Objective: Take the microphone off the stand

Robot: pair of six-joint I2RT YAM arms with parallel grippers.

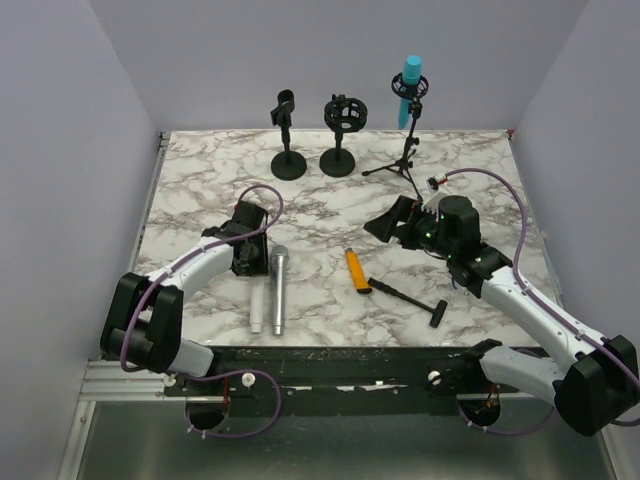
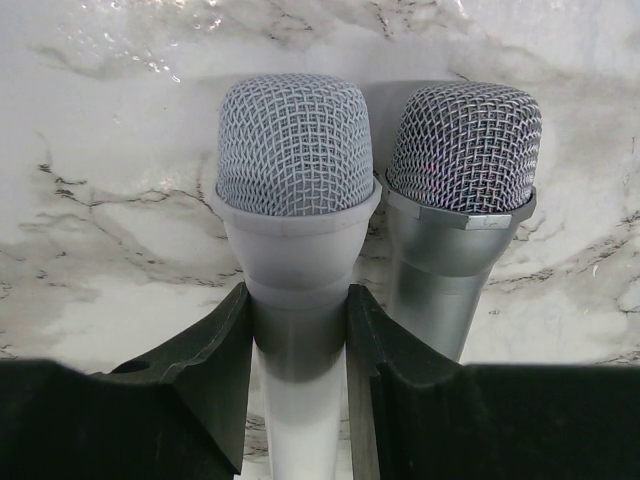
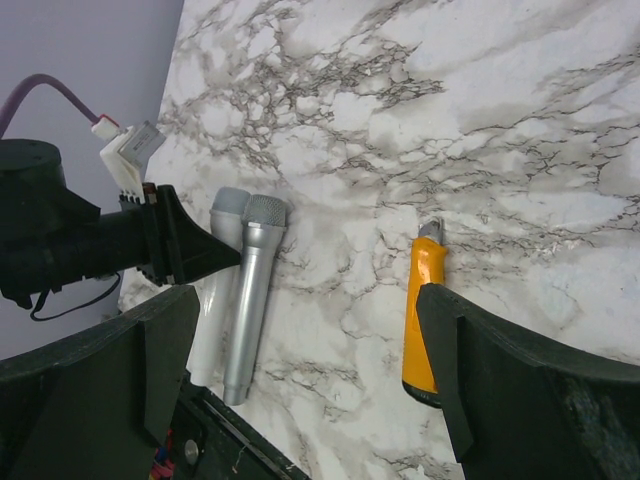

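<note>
Marble-patterned tabletop [image 1: 200, 190], lilac walls on three sides. Near edge, about 7 o'clock: pale grey mesh-headed microphone [image 2: 295, 150] lying flat, just beside a silver metal microphone [image 2: 462, 150], both heads pointing to 12. The left gripper [image 2: 298, 330] pinches the pale one just under its head, with a finger pressed against the body on each side. Toward 6 o'clock, orange utility knife [image 1: 356, 271]; at 5, black hammer-shaped tool [image 1: 410, 298]. Around 3 o'clock the right gripper [image 1: 388, 226] hangs over bare marble, jaws spread wide, holding nothing. Far edge, 12 o'clock: black clip stand [image 1: 288, 140] and black ring-mount stand [image 1: 343, 140], both empty. At 1 o'clock, bright blue microphone [image 1: 410, 80] sits upright in a black tripod stand [image 1: 405, 160]. Judgement: the pale microphone looks to be at the set-down step; the next call is to let go and lift clear without nudging its silver neighbour. The blue one is not yet out. It likely wants a pull up out of its holder, with the tripod kept from tipping.
</note>
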